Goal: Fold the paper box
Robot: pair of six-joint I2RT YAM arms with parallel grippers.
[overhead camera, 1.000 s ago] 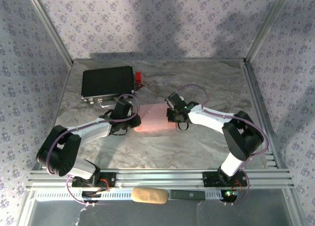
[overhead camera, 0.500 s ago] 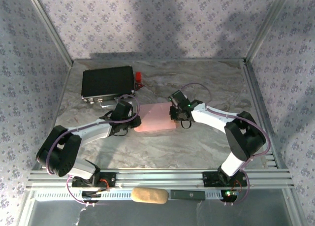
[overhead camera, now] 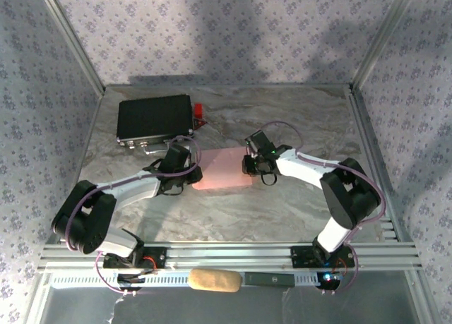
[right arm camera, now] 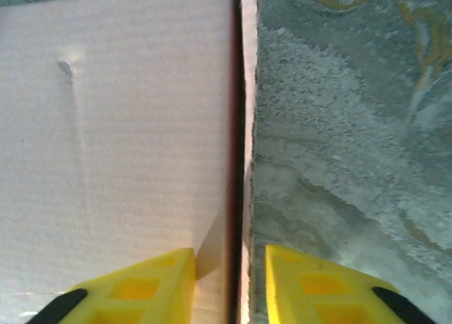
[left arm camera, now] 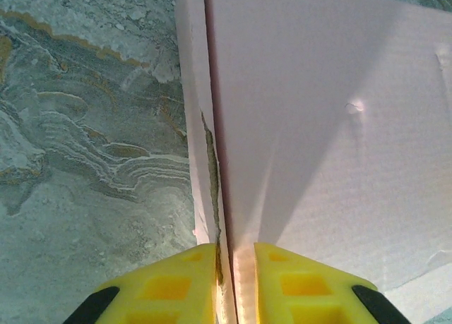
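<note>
The paper box (overhead camera: 222, 167) is a pale pink flat rectangle in the middle of the marbled table, with a narrow side wall folded up at each end. My left gripper (overhead camera: 193, 173) is at its left end. In the left wrist view its yellow fingers (left arm camera: 176, 282) are shut on the upright left wall of the paper box (left arm camera: 318, 126), pinched at the left gripper (left arm camera: 235, 248). My right gripper (overhead camera: 248, 167) is at the right end. In the right wrist view the right gripper (right arm camera: 230, 252) straddles the upright right wall of the paper box (right arm camera: 127, 126), jaws open with a gap on each side.
A larger black case (overhead camera: 155, 119) lies at the back left with a small red piece (overhead camera: 200, 111) beside it. Metal frame rails (overhead camera: 226, 253) run along the near edge, where a tan roll (overhead camera: 214, 280) lies. Patterned walls close in the sides and back.
The right gripper's jaws have spread apart off the box's right wall, and its wrist has shifted slightly to the right. The left gripper stays pinched on the left wall.
</note>
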